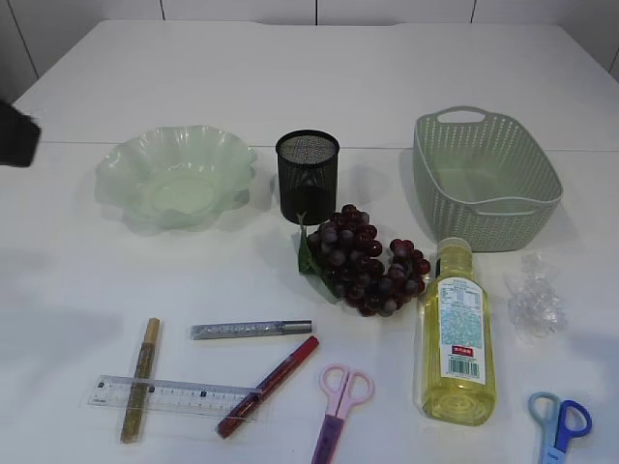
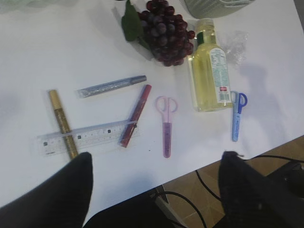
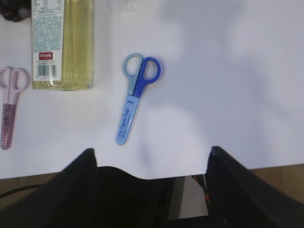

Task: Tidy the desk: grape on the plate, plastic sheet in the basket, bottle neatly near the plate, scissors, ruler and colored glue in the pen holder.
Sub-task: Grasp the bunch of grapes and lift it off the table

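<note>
Nearest to me in the exterior view, at the lower edge, I see the pink scissors point(image 1: 340, 404) in the middle and the blue scissors point(image 1: 560, 426) in the lower right corner. The ruler point(image 1: 170, 396) lies at lower left, with a gold glue point(image 1: 141, 378) crossing under it and a red glue point(image 1: 268, 386) touching its right end. A silver glue point(image 1: 250, 330) lies just above them.

The bottle point(image 1: 456, 334) lies flat at right of centre, cap pointing up the frame. The grapes point(image 1: 365, 259) rest in the centre, just beside the bottle neck. The plastic sheet point(image 1: 535, 301) sits crumpled at right, below the basket point(image 1: 486, 178). The plate point(image 1: 174, 177) is at upper left, and the pen holder point(image 1: 308, 175) stands between plate and basket.

The left gripper point(image 2: 154, 183) hangs with fingers spread wide and holding nothing, above the front table edge. The right gripper point(image 3: 152, 173) is also spread and free of any object, just below the blue scissors in its own view.
</note>
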